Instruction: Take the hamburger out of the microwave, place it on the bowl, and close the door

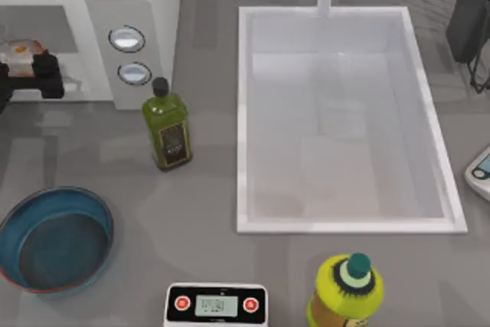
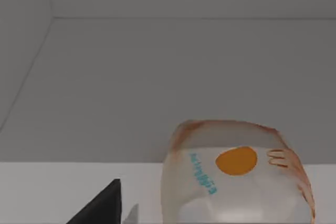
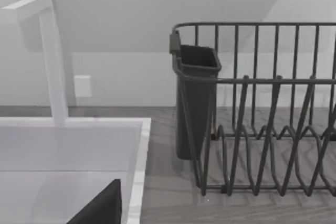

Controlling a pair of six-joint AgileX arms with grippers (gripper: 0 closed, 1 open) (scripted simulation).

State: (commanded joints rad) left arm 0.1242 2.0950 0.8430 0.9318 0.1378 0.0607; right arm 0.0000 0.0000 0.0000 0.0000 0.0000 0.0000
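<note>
My left gripper (image 1: 34,67) reaches into the microwave (image 1: 145,5) cavity at the table's left, right at the hamburger (image 2: 236,182); whether its fingers are apart or closed I cannot tell; the bowl (image 1: 53,239) sits near the front-left; my right arm is parked far right.

Turquoise lettering runs down the hamburger (image 2: 239,174) wrapper, unreadable; the digital scale (image 1: 217,305) display and olive oil bottle (image 1: 167,128) label likewise.
</note>
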